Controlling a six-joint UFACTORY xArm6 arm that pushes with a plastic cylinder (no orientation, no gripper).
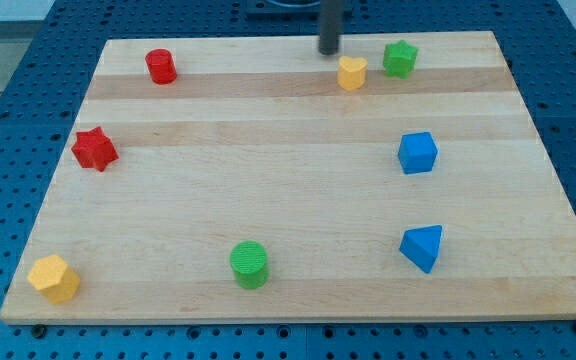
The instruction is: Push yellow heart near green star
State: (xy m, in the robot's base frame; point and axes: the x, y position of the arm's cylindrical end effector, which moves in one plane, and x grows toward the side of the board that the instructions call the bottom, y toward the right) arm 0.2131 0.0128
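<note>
Wooden board (298,200) on a blue perforated table (8,60), bearing eight blocks. Near the view's top edge, the yellow heart (352,73) lies just left of the green star (400,58), close but apparently not touching; the task appears essentially complete, with at most a slight closing nudge left. My tip (328,50) stands just up and left of the heart; being a bare rod, it has no jaws to open or close. Elsewhere: red cylinder (161,66), red star (94,149), blue cube (417,153), blue triangular block (423,247), green cylinder (249,264), yellow hexagonal block (54,278).
</note>
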